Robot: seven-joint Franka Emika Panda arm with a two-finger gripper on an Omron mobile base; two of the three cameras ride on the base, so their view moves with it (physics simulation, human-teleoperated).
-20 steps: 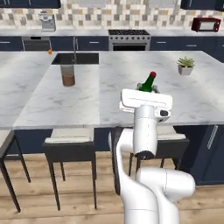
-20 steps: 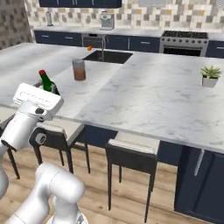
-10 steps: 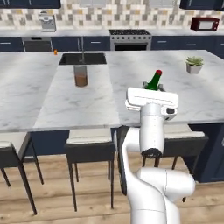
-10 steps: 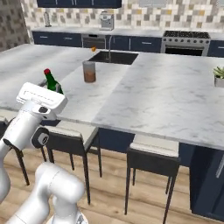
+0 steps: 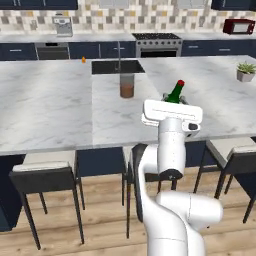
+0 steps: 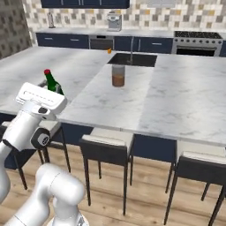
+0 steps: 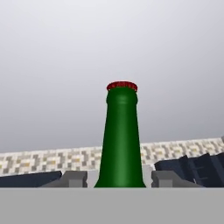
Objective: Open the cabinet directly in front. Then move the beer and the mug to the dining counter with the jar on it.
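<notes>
My gripper [image 7: 120, 179] is shut on the beer [image 7: 121, 135], a green bottle with a red-rimmed cap held upright between the two fingers. From the base, the beer's neck [image 5: 176, 91] [image 6: 52, 81] sticks up behind my white hand, above the near edge of the dining counter [image 5: 55, 110] [image 6: 176, 101]. The jar [image 5: 127, 86] [image 6: 118, 75] with brown contents stands on that counter in front of the inset sink [image 5: 118, 66]. A tiny orange-topped thing [image 5: 83, 59] [image 6: 109, 50] stands at the counter's far edge; I cannot tell whether it is the mug. Navy upper cabinets [image 6: 84, 3] run along the back wall.
Dark stools [image 5: 47, 175] [image 6: 106, 148] stand along the counter's near side. A potted plant [image 5: 245, 71] is on the counter's right end. A stove [image 5: 157, 44], a red microwave [image 5: 239, 26] and a coffee machine [image 5: 63, 25] line the back wall.
The whole picture has slid right in both base views, so the base has driven left along the counter. The beer stays in the gripper.
</notes>
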